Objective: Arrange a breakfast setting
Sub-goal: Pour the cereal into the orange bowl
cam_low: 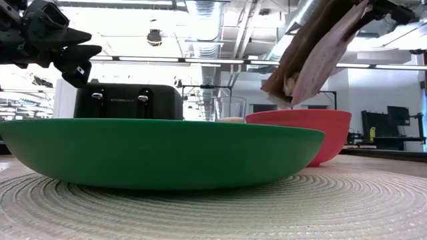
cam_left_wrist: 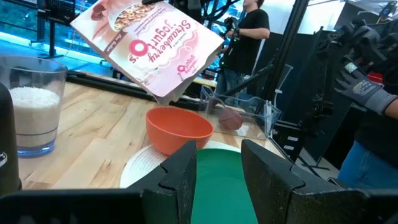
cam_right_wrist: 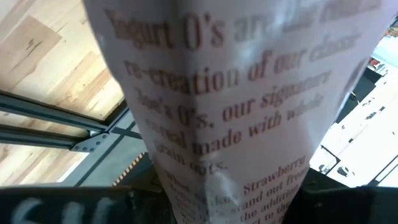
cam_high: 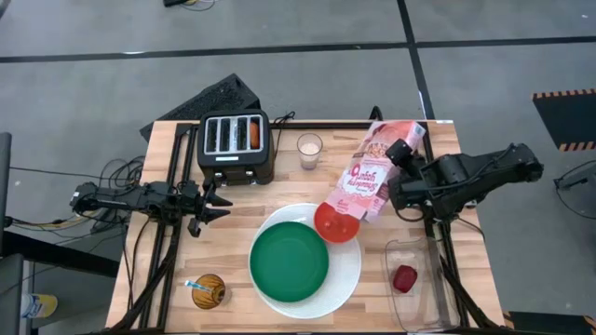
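My right gripper (cam_high: 402,154) is shut on a pink cereal box (cam_high: 371,179), which is tilted with its open mouth (cam_low: 285,93) down over the small red bowl (cam_high: 336,222). The bowl stands on the far right rim of the large white plate (cam_high: 350,277). The green plate (cam_high: 289,261) lies on the white plate. My left gripper (cam_high: 210,207) is open and empty above the table, left of the plates. A round brown cup (cam_high: 210,291) with the blue-handled spoon (cam_high: 195,285) sits at the near left. The dark-red fruit (cam_high: 404,277) lies in a clear box. My right gripper holds the box by its raised closed end (cam_high: 395,141), pinched between the two fingers, which come slanting down from the table's right. In the right wrist view the box (cam_right_wrist: 249,124) fills the gap between the fingers. The box is lifted clear and slants down toward the red bowl.
A black toaster (cam_high: 235,145) with something orange in one slot stands at the far left. A glass (cam_high: 309,149) with white contents stands beside it. The clear box (cam_high: 410,279) is at the near right. A person (cam_left_wrist: 252,37) stands beyond the table's right side.
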